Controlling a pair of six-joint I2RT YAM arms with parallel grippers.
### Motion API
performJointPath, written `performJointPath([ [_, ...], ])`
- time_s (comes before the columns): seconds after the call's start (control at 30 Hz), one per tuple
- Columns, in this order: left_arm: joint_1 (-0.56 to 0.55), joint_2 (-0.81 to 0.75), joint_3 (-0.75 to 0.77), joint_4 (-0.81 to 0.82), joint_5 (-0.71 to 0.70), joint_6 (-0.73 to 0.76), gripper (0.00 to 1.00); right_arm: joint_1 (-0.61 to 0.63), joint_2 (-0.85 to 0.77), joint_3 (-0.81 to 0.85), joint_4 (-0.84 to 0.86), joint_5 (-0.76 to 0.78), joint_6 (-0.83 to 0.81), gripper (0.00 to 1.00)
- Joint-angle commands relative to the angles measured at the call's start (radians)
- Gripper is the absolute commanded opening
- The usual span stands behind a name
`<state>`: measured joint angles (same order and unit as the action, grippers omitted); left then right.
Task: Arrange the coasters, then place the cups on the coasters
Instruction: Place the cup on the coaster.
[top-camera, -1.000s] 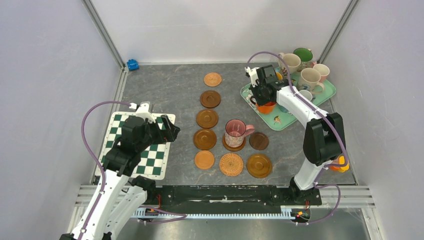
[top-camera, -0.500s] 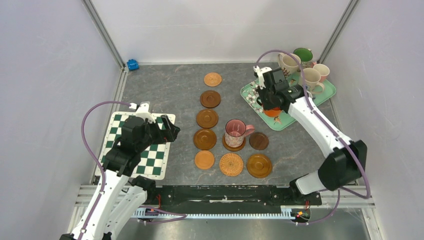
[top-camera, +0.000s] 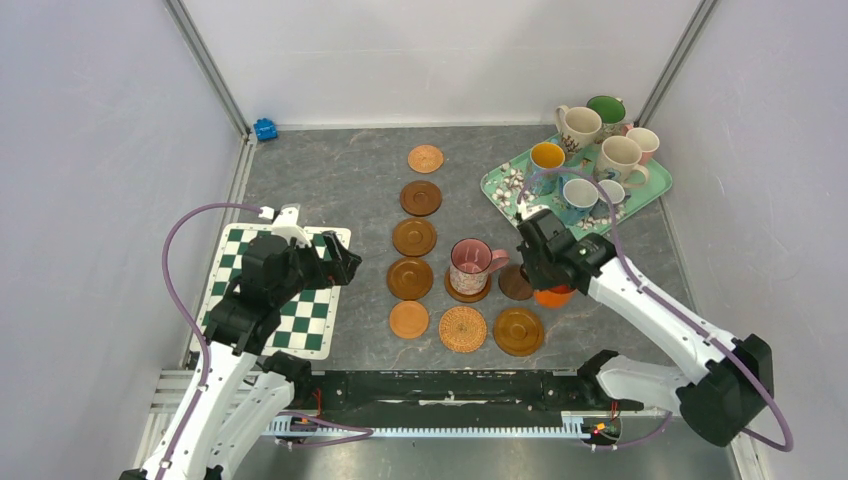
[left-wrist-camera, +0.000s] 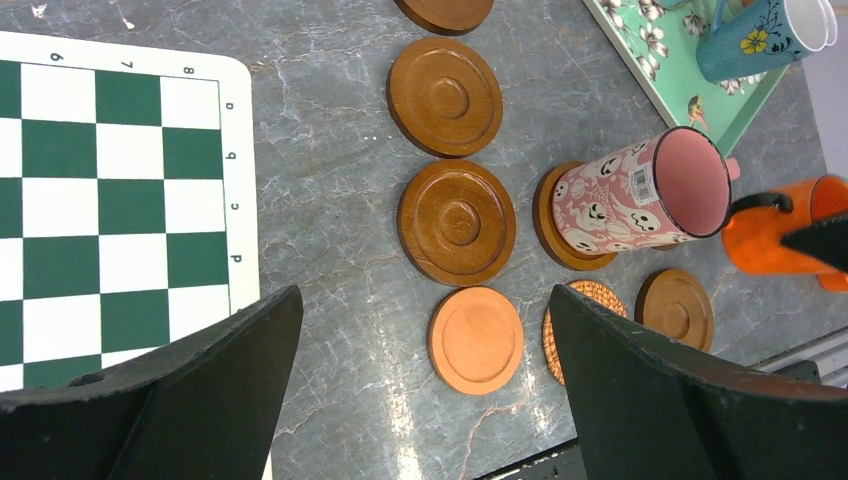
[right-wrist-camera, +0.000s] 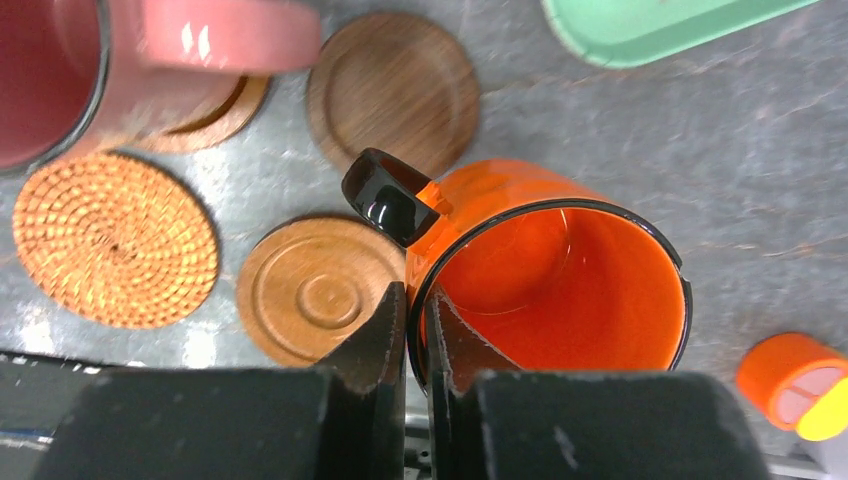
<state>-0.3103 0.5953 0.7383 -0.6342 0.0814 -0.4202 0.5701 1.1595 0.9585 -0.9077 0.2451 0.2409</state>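
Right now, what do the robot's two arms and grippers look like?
The left arm and right arm both have white tube-like links with chunky black joints. A thin purple cable loops along each. The left gripper and right gripper each have two matte black, wedge-shaped fingers.

Right gripper (right-wrist-camera: 415, 310) gone from the far mint tray (top-camera: 510, 190) to the near side, orange cup (top-camera: 553, 296) pinched by its rim carried along, now just beside the small dark coaster (top-camera: 512, 285)
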Motion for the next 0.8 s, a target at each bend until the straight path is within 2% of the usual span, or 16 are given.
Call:
performJointPath([
  [0.0,-0.005,-0.010,0.001,0.024,0.011,0.003,1.00,0.088,-0.098,-0.060,0.044,0.030,0.170,0.00],
  [0.13,-0.006,-0.014,-0.001,0.024,0.006,0.003,1.00,0.146,-0.163,-0.129,0.059,0.022,0.247,0.00],
  [0.33,-0.006,-0.012,0.001,0.024,0.011,0.002,1.00,0.237,-0.186,-0.142,0.080,0.022,0.341,0.00],
  [0.57,-0.008,-0.018,0.001,0.024,0.008,0.003,1.00,0.373,-0.108,-0.125,0.101,0.063,0.446,0.00],
  [0.77,-0.011,-0.024,0.000,0.024,0.004,0.003,1.00,0.439,-0.039,-0.092,0.064,0.101,0.489,0.00],
])
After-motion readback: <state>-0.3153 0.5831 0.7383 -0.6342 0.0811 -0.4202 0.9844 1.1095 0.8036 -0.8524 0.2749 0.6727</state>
